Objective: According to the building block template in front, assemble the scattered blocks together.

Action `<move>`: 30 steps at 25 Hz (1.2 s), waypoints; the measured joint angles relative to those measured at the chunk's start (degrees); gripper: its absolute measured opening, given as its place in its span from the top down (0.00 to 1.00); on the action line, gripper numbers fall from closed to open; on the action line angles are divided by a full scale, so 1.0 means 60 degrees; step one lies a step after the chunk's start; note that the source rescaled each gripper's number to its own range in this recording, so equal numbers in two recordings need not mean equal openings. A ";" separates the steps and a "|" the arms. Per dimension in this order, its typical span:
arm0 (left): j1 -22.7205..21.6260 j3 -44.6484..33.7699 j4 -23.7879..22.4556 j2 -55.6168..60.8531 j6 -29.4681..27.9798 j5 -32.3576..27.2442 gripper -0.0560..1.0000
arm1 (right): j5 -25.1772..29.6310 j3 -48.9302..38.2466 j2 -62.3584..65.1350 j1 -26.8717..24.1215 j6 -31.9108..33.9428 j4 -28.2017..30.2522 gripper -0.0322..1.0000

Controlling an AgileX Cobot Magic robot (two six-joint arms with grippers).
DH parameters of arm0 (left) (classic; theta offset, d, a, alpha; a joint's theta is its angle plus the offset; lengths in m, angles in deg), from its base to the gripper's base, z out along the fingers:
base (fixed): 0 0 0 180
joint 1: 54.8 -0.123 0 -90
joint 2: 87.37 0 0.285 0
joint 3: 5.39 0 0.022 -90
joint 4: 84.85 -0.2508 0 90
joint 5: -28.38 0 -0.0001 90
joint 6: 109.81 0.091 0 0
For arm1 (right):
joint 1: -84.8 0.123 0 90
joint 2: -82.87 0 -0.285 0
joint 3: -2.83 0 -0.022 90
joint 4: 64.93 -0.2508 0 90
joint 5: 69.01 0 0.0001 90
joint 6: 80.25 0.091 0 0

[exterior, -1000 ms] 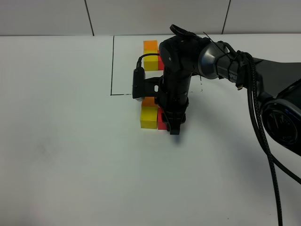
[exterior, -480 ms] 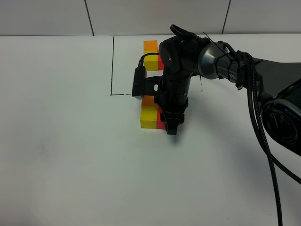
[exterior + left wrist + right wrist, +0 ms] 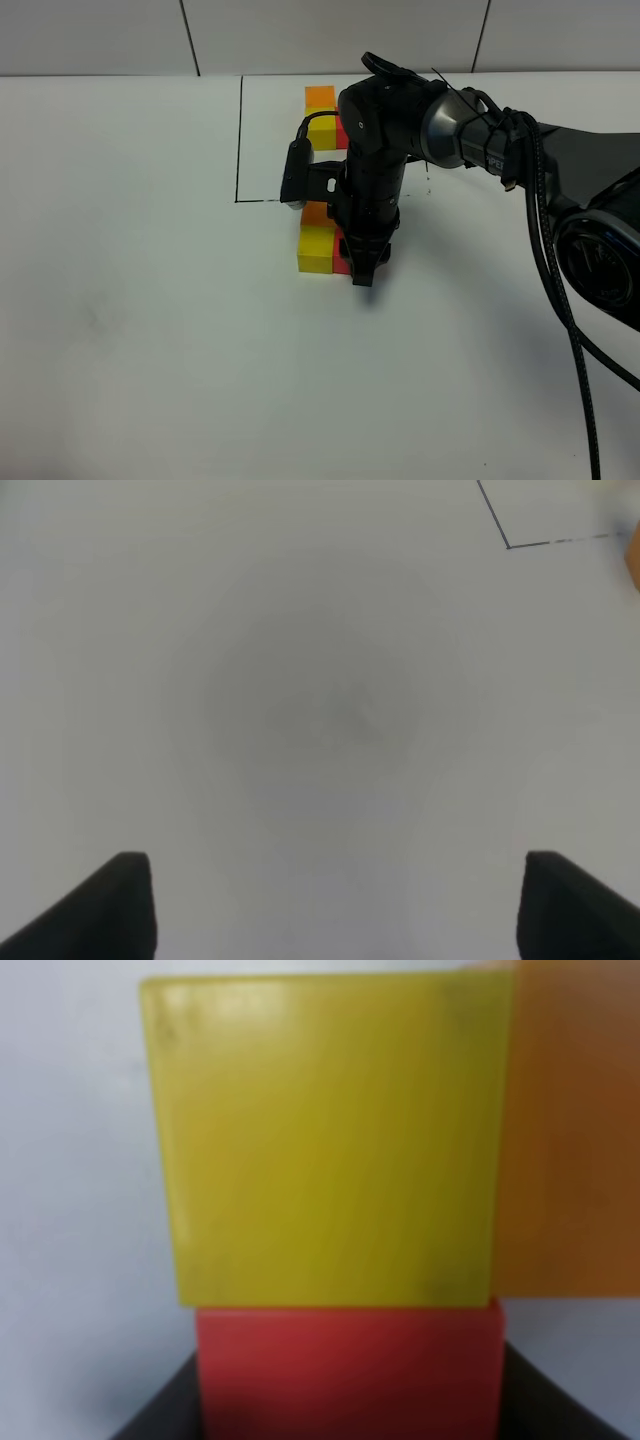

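Yellow cube [image 3: 325, 1140]: matt, smooth faces with faint streaks and slight scuffing near the edges; looks like solid plastic. Orange cube [image 3: 570, 1130]: same matt, even finish. Red cube [image 3: 348, 1370]: matt, smooth, uniform colour. Table [image 3: 150, 350]: smooth white surface, low sheen, with a thin black line [image 3: 240, 140] marked on it. Template cubes [image 3: 322, 115]: matt like the loose ones. Right arm [image 3: 400, 120]: black housing with a semi-gloss finish; light reflects from its rounded joints. Cable [image 3: 560, 300]: black, braided-looking sleeve. Left fingers [image 3: 120, 905]: matt black.

High overview; 2 close wrist views.
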 joint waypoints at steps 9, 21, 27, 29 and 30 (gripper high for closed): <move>0.0000 0.0000 0.0000 0.0000 0.0000 0.0000 0.27 | 0.0000 0.0000 0.0000 0.0000 -0.0015 0.0000 0.96; 0.0000 0.0000 0.0000 0.0000 0.0000 0.0000 0.27 | -0.0007 0.0000 0.0224 0.0008 -0.0015 0.0278 0.33; 0.0000 0.0000 0.0000 0.0000 0.0000 0.0000 0.27 | 0.0484 0.0000 0.0945 0.0011 0.0312 0.0443 0.12; 0.0000 0.0000 0.0000 0.0000 0.0000 0.0000 0.27 | 0.0714 -0.0009 0.1215 -0.0059 0.0621 0.0443 0.12; 0.0000 0.0000 0.0000 0.0000 0.0000 0.0000 0.27 | 0.0808 -0.0009 0.1358 -0.0138 0.0799 0.0443 0.12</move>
